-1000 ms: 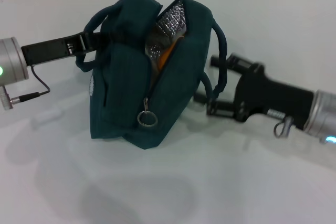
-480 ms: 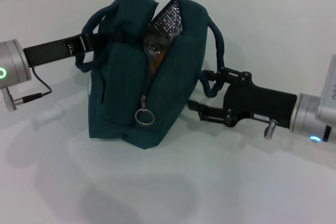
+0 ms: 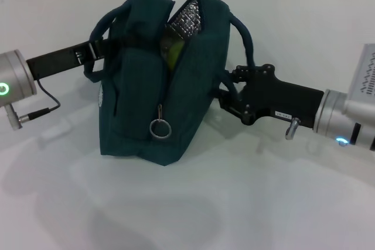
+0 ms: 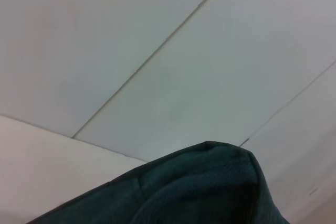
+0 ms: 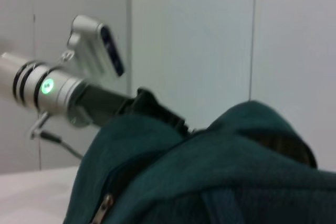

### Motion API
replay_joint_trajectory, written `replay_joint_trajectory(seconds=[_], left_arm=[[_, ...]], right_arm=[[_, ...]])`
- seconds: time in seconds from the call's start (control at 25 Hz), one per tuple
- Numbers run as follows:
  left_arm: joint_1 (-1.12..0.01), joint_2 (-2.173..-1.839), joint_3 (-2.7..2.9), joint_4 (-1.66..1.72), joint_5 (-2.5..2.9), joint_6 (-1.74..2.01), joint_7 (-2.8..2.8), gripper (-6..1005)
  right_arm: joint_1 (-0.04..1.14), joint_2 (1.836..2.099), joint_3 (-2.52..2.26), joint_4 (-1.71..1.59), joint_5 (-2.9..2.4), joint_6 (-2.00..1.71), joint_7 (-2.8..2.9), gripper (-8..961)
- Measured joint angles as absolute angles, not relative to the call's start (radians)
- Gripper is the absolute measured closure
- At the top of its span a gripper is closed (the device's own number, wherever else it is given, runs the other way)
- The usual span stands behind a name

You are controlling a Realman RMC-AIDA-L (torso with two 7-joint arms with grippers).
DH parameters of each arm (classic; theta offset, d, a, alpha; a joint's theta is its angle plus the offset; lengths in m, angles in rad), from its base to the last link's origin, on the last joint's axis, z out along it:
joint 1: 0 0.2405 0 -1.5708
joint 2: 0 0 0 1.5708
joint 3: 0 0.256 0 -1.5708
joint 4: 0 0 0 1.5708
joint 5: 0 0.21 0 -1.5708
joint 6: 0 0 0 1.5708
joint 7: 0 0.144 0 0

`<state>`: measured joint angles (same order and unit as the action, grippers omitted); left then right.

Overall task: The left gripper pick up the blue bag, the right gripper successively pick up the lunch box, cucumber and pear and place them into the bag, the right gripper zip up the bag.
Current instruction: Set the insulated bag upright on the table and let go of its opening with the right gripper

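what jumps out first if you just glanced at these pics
A dark teal bag stands mid-table, its top gaping to show silver lining and something yellow-green inside. The left gripper holds its far-side handle, the right gripper presses at its other side. A zipper ring dangles in front.

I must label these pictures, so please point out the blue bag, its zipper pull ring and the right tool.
blue bag [image 3: 132,121]: head view, on its front side panel.
zipper pull ring [image 3: 159,129]: head view, on the metal ring's rim.
right tool [image 3: 229,95]: head view, at its tips against the bag's side.
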<state>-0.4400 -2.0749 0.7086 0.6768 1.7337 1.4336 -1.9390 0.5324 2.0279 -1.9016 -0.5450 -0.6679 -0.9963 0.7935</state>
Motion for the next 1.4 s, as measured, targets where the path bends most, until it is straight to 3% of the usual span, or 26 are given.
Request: replay_joint_trajectory(seconds=[0.16, 0.28, 0.96, 1.4], left_arm=[[-0.436, -2.078, 0.674, 0.629, 1.721, 1.433, -1.884, 949], [-0.437, -2.080, 0.627, 0.580, 1.718, 1.434, -1.830, 949], [-0.421, -2.088, 0.615, 0.469, 1.710, 1.484, -1.766, 949], [-0.414, -2.085, 0.624, 0.423, 1.720, 1.708, -1.768, 950]], right_arm=[[0.495, 2.028, -1.889, -0.543, -0.634, -1.059, 0.785, 589], [0.463, 2.028, -1.873, -0.525, -0.576, -1.140, 0.746, 823], [0.406, 2.019, -1.824, -0.274, -0.347, -1.691, 0.668, 859], [0.380, 1.973, -1.817, -0.249, -0.449, -1.745, 0.649, 859]])
